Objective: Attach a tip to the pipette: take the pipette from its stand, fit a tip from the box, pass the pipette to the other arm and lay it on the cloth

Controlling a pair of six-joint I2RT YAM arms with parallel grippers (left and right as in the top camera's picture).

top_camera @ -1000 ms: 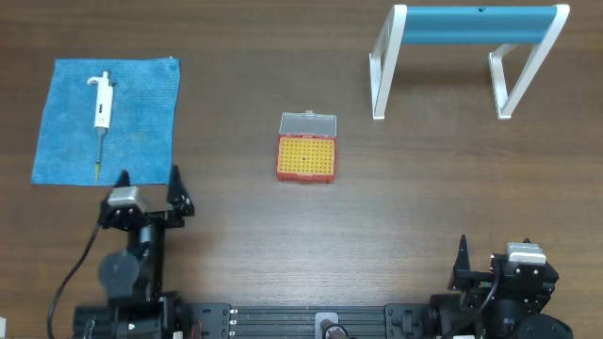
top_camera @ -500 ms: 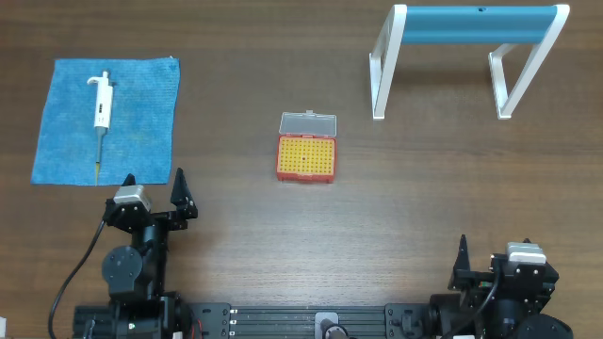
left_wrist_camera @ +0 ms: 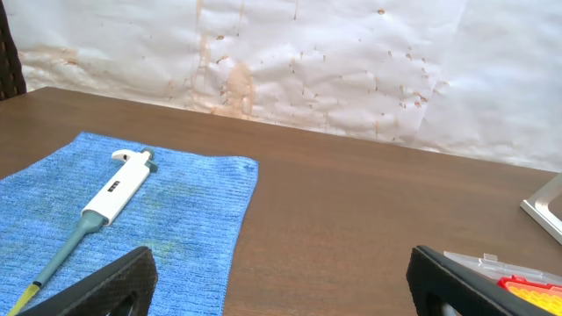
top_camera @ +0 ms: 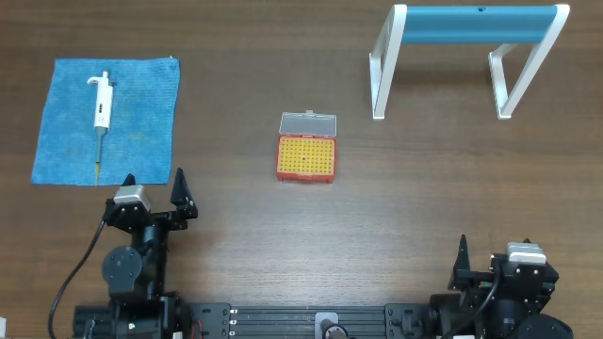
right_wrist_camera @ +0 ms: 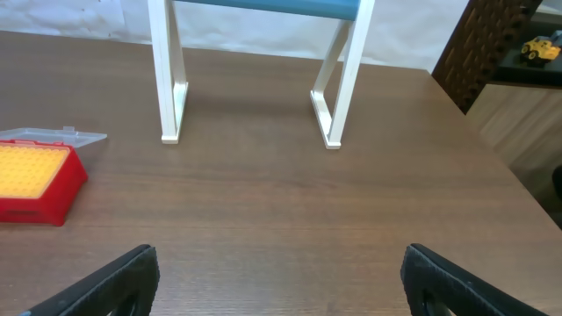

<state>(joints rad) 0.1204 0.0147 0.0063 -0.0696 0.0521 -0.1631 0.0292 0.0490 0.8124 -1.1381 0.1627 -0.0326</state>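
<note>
The white pipette [top_camera: 102,104] lies on the blue cloth [top_camera: 141,122] at the table's far left, with a yellow tip on its lower end. In the left wrist view the pipette [left_wrist_camera: 114,189] rests on the cloth [left_wrist_camera: 193,211], apart from my fingers. My left gripper [top_camera: 154,179] is open and empty just in front of the cloth's near edge. My right gripper [top_camera: 485,259] is open and empty near its base at the near right. The red tip box [top_camera: 306,157], full of yellow tips, stands at mid-table with its clear lid open.
The pipette stand [top_camera: 471,24], white legs under a blue bar, stands at the far right; its legs [right_wrist_camera: 171,83] face the right wrist. The tip box [right_wrist_camera: 35,175] lies off to that gripper's side. Bare wood lies between cloth, box and stand.
My left gripper sank a little, then held still. The pipette, box and right arm have not moved.
</note>
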